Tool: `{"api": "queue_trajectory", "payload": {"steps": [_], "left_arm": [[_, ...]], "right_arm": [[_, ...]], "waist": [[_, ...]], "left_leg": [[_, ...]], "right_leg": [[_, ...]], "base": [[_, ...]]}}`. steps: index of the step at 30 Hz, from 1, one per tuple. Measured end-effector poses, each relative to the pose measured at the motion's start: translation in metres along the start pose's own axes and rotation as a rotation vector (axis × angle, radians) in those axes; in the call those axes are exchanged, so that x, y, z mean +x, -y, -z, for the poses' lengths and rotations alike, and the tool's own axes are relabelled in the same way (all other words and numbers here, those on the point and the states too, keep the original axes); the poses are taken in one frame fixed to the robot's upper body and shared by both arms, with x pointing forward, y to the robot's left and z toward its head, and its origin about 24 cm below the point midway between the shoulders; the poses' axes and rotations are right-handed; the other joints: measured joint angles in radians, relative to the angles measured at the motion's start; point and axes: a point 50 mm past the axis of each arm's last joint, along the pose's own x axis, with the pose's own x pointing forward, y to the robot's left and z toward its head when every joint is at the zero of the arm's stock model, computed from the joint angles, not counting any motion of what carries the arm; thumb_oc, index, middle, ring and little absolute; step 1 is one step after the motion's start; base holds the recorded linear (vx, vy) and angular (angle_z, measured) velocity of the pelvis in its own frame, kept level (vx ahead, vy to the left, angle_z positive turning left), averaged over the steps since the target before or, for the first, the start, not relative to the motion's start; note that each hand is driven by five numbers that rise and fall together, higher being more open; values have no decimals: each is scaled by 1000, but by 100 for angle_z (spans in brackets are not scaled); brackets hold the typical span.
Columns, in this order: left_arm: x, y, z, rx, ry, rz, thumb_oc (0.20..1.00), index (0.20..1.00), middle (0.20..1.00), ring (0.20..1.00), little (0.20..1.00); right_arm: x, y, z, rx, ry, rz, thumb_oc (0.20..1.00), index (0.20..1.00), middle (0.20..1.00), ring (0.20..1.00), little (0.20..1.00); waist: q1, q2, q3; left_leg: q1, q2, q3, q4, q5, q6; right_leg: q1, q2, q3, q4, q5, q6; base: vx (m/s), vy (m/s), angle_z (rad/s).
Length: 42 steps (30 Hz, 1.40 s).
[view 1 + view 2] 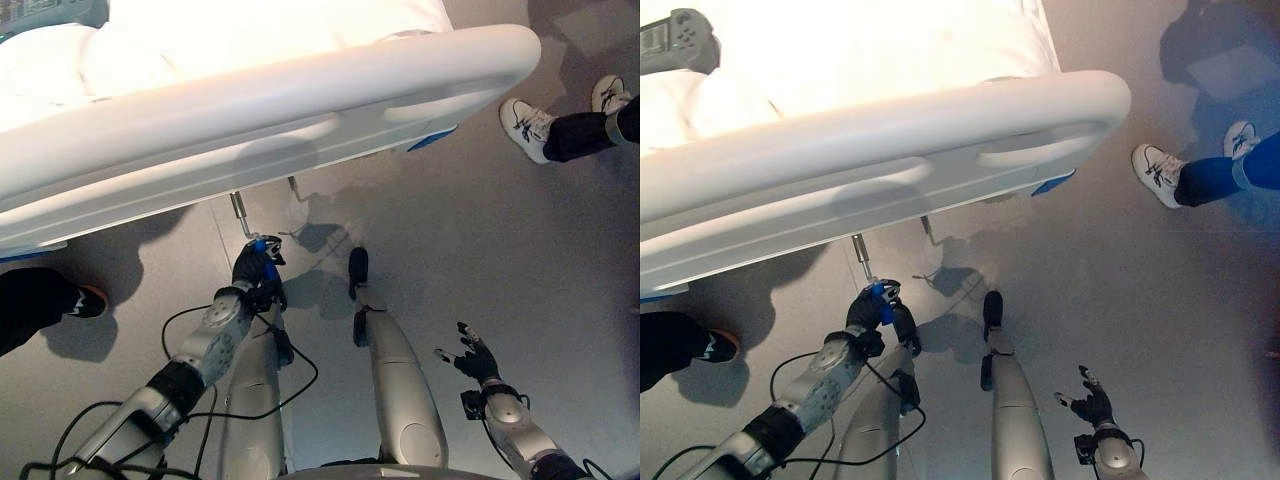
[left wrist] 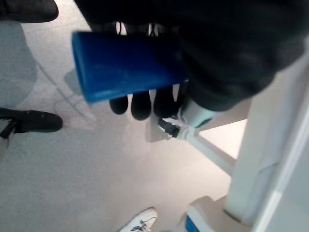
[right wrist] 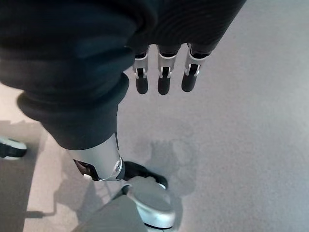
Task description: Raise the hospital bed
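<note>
Gripping the blue crank handle below the bed's white footboard, our left hand has its fingers curled round it; the handle's long axis runs across the palm; our right hand hangs well apart, fingers spread open, empty.

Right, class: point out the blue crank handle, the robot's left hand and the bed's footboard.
blue crank handle (image 2: 128, 65), left wrist view, on the side of the blue grip.
left hand (image 1: 256, 268), left eye view, on the dark back of the hand.
footboard (image 1: 300, 105), left eye view, on its white top rail.
</note>
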Motion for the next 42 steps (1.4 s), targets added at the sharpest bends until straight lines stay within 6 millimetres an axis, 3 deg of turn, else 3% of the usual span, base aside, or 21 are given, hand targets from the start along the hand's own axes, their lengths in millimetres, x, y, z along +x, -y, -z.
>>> {"api": "queue_trajectory", "payload": {"steps": [10, 11, 13, 17, 20, 24, 29, 42], "left_arm": [[17, 3, 0, -6, -18, -70, 200, 200, 200, 200, 200], [30, 7, -5, 8, -22, -92, 200, 200, 200, 200, 200], [37, 9, -12, -1, -12, -119, 200, 200, 200, 200, 200], [44, -6, -24, 3, 6, -201, 200, 200, 200, 200, 200], [46, -8, -26, -6, 8, -223, 200, 200, 200, 200, 200], [58, -6, -46, 9, 40, -246, 200, 200, 200, 200, 200], [59, -13, -55, -8, 61, -279, 200, 200, 200, 200, 200], [63, -30, -81, -4, 113, -350, 200, 200, 200, 200, 200]], "right_arm": [[0, 5, -8, -9, 39, 7, 1000, 1000, 1000, 1000, 1000], [0, 9, -11, -9, 59, 18, 1000, 1000, 1000, 1000, 1000], [0, 10, -12, -9, 62, 29, 1000, 1000, 1000, 1000, 1000], [-1, 9, -12, -10, 66, 27, 1000, 1000, 1000, 1000, 1000], [-2, 9, -13, -15, 72, 31, 1000, 1000, 1000, 1000, 1000], [-1, 13, -18, -23, 95, 34, 1000, 1000, 1000, 1000, 1000], [-2, 8, -22, -31, 117, 16, 1000, 1000, 1000, 1000, 1000], [-2, 3, -31, -30, 169, -5, 1000, 1000, 1000, 1000, 1000]], "waist": [[-39, -4, -2], [-40, -6, -3], [-55, -7, -3], [-94, -10, -1], [-94, -11, -2], [-94, -15, -2], [-116, -27, -2], [-115, -46, -2]], "left_leg": [[-11, 4, 28, -28, 9, -13], [-34, -1, 29, -27, 7, -9], [-71, -1, 36, -26, 15, -9], [-107, 8, 37, -26, 17, -14], [-121, 13, 36, -20, 14, -17], [-193, 14, 27, 3, 17, -15], [-227, 14, 10, 19, 16, -15], [-338, 24, -32, 80, 13, -17]], "right_leg": [[-63, 12, 26, 24, -11, -6], [-90, 7, 31, 43, -18, -8], [-130, 14, 38, 47, -9, -12], [-165, 25, 39, 44, -2, -20], [-177, 30, 39, 43, 2, -26], [-236, 27, 36, 48, 7, -25], [-254, 22, 20, 47, 7, -23], [-312, 18, -23, 47, 22, -32]], "base": [[5, -54, -8], [2, -36, -1], [9, -41, -12], [11, -41, -6], [20, -36, -1], [11, -1, 4], [12, 30, 6], [-1, 43, 5]]}}
